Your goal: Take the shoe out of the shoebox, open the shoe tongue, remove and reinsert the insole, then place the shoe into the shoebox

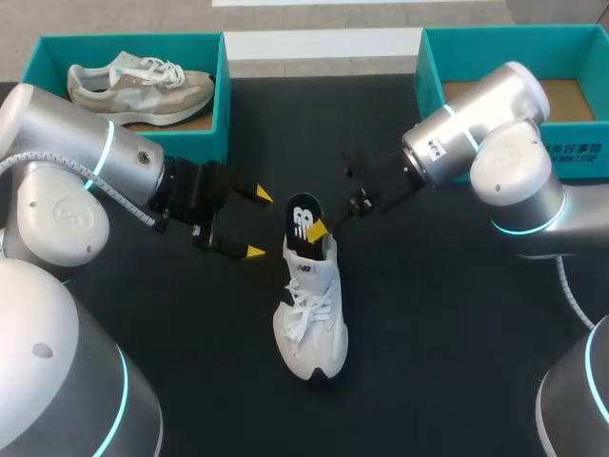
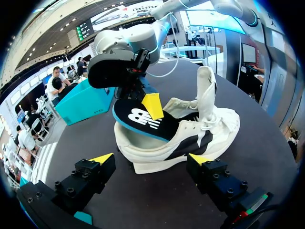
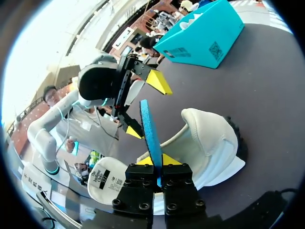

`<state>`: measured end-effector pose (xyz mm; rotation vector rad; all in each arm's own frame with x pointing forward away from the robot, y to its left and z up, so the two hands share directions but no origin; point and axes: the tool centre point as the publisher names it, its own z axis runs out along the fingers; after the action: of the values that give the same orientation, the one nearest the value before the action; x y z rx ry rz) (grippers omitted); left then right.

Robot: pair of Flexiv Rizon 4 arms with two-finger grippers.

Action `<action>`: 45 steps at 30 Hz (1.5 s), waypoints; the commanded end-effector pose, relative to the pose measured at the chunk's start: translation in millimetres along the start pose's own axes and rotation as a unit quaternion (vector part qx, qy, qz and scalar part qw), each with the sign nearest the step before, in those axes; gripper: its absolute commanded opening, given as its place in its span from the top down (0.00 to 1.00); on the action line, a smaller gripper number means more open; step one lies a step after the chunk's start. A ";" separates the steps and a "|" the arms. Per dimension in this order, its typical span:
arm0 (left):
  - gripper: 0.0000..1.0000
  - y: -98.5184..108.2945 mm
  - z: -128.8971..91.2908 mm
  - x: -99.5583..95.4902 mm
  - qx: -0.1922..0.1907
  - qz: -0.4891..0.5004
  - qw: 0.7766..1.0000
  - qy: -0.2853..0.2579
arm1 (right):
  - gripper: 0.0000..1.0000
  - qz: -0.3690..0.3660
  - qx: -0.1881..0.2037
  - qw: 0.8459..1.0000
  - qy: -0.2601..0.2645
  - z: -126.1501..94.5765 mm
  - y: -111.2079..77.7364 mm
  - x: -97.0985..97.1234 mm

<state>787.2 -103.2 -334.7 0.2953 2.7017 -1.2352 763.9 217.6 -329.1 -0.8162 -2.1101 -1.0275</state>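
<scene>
Your right gripper (image 3: 156, 161) is clamped on the insole (image 1: 303, 219), whose lower end sits in the opening of the white shoe (image 1: 309, 309) on the table (image 1: 447, 333), between the boxes. Your left gripper (image 1: 258, 224) hangs spread just beside the heel, touching nothing. The left box (image 1: 223, 95) holds a beige shoe (image 1: 143, 86). Your right arm partly hides the right box (image 1: 430, 57).
</scene>
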 end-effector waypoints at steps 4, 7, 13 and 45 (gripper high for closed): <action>0.00 -0.1 0.2 0.6 -0.001 0.000 1.000 0.000 | 0.90 0.002 0.013 1.000 0.009 2.8 -0.4 -1.5; 0.00 -0.1 0.2 0.6 -0.001 0.000 1.000 0.000 | 0.69 -0.006 0.023 1.000 0.010 6.6 -4.0 -2.4; 0.00 -0.1 0.2 0.6 -0.001 0.000 1.000 0.000 | 0.71 -0.024 0.037 0.999 -0.010 11.9 -9.4 -6.2; 0.00 -0.1 0.2 0.6 -0.001 0.000 1.000 0.000 | 1.00 0.019 0.104 0.994 0.034 25.5 -21.1 -5.8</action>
<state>787.2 -103.2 -334.6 0.2953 2.7017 -1.2352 743.7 222.8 -348.8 -0.7124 -2.0971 -0.7942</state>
